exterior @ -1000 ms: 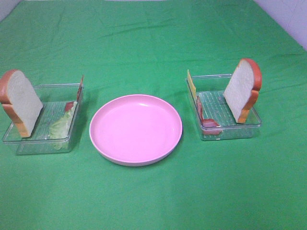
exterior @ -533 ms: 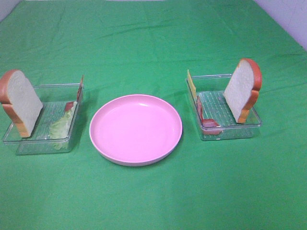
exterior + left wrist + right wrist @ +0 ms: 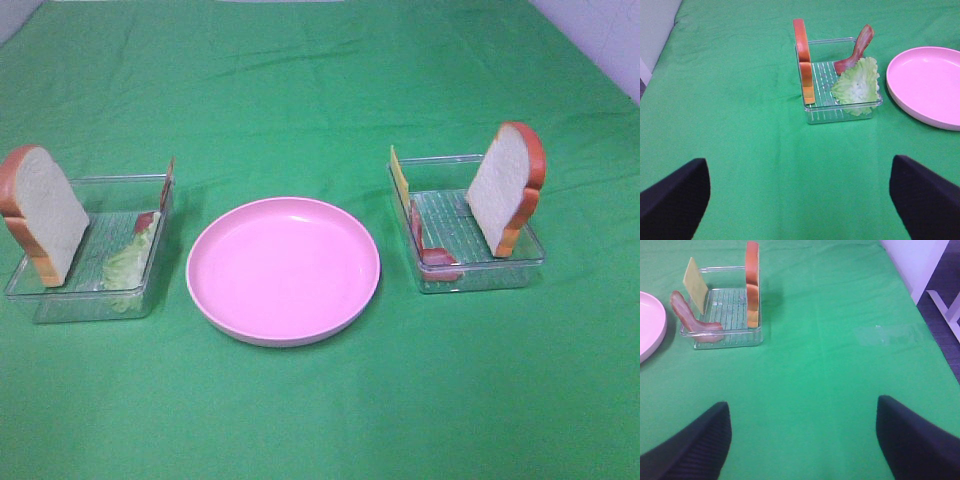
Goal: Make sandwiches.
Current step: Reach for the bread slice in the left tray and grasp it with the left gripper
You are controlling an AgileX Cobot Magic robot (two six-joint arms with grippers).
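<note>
No stacked sandwich shows; the parts lie in two clear trays. The left tray holds an upright bread slice, pale green lettuce and a bacon strip. The right tray holds an upright bread slice, a yellow cheese slice and bacon. My left gripper is open and empty, well short of its tray. My right gripper is open and empty, apart from its tray. Neither gripper shows in the high view.
A round pink plate sits empty between the trays on the green cloth. Pale wall and floor show past the cloth's edge at the far right.
</note>
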